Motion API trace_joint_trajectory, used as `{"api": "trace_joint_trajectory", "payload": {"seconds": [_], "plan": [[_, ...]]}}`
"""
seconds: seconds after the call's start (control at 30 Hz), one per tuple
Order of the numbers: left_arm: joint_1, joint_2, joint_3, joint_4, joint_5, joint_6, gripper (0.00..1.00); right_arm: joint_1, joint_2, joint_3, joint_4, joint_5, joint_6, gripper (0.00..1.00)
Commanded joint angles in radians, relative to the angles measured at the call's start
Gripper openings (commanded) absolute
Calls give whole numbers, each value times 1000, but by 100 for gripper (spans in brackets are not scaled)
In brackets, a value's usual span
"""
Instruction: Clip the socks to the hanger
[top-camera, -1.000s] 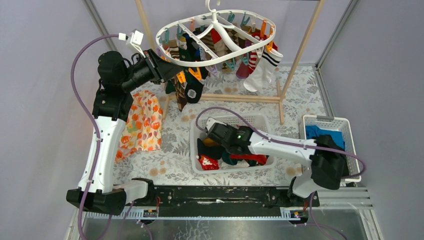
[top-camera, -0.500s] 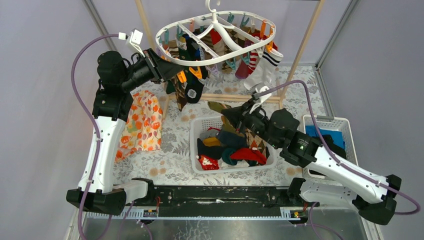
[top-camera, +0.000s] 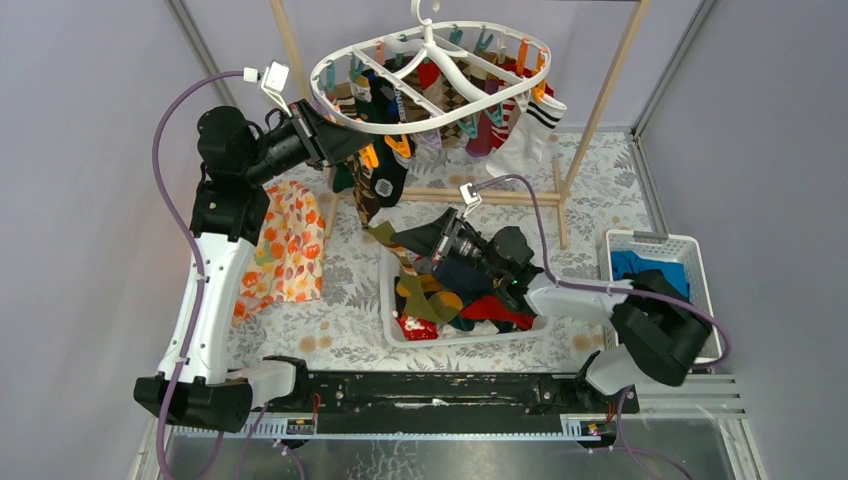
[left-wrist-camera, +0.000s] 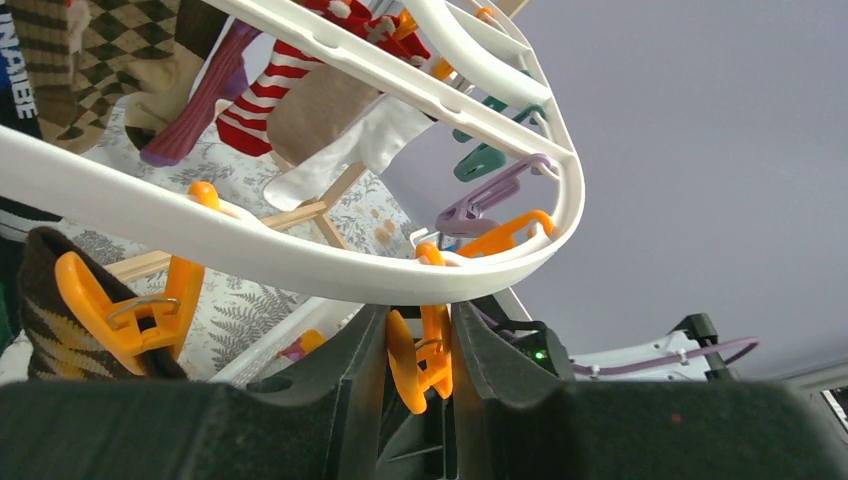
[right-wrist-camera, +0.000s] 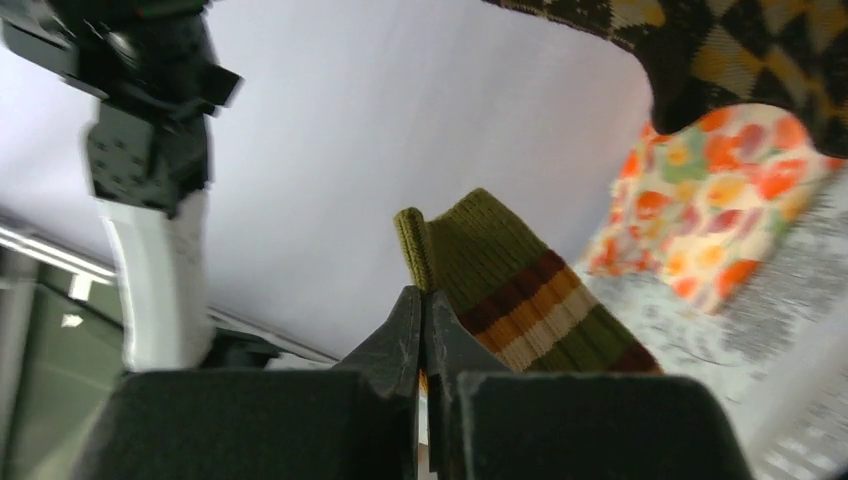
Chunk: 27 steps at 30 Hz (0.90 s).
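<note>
The left gripper (left-wrist-camera: 418, 322) squeezes an orange clip (left-wrist-camera: 405, 372) on the hanger (left-wrist-camera: 300, 265). The right gripper (right-wrist-camera: 421, 310) — clamped shut — holds an olive striped sock (right-wrist-camera: 520, 290) by its cuff.

White oval hanger (top-camera: 431, 45), mixed socks (top-camera: 386, 184) clipped beneath, olive striped sock (right-wrist-camera: 505, 288) raised, possibly trailing onto loose sock pile (top-camera: 492, 311)

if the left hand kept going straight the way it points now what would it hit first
Most likely the hanger: its white rim crosses just ahead of the left hand, which is closed on an orange clip.
</note>
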<state>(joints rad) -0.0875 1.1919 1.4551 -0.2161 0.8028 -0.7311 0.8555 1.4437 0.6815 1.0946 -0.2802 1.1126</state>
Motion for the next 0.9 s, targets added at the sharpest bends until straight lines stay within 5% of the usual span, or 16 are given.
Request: {"api": "trace_joint_trajectory", "payload": {"seconds": [0.0, 0.2, 0.87], "plan": [[8, -17, -8, 81, 60, -22, 0, -23, 96, 98, 446, -78, 287, 0], [12, -14, -6, 85, 73, -24, 0, -77, 254, 241, 614, -155, 471, 0], [38, 9, -26, 213, 210, -122, 0, -161, 363, 460, 618, -302, 606, 0]]}}
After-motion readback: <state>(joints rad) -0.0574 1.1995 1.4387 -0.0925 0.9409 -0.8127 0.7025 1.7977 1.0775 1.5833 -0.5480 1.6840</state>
